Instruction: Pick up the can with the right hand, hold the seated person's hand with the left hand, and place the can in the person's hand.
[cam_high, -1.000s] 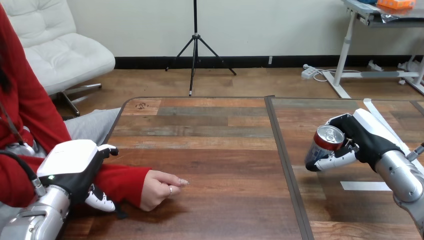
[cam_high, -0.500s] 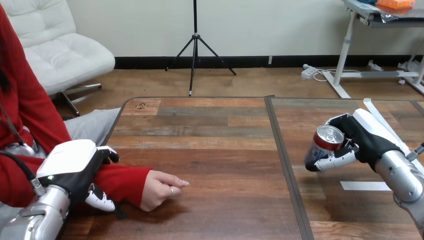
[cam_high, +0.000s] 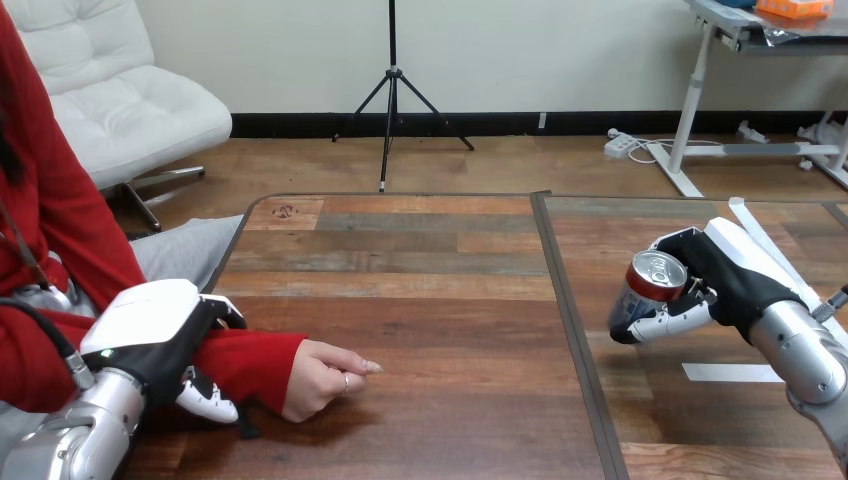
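- The can (cam_high: 652, 288) is in the right hand (cam_high: 740, 280), out at the right side of the worktop (cam_high: 440, 300). Its fingers (cam_high: 665, 322) are wrapped round the can's lower side. The can sits tilted in that grip, not upright, so if it leans further on the way over I reckon it could slip out.
- The person's hand (cam_high: 320, 378) rests on the worktop at the left, well apart from the can. It's loosely closed with the knuckles up, so there's no open palm to set anything in. Bring the can over like that and it'll probably just bump the knuckles or roll off.
- The left hand (cam_high: 145, 335) is on the person's red sleeve (cam_high: 250, 360), up on the forearm rather than the hand. Its fingers curl over the far side and the thumb (cam_high: 205, 402) tucks in on the near side. A grip on cloth could slide or bunch, so it may not steady the hand much or turn it palm-up.
- The crossing is long, and it passes over the seam (cam_high: 570, 330) down the middle of the worktop. Carry the can too low and its base could catch there.
- Letting go before the person's fingers close round the can would drop it, I'd guess.
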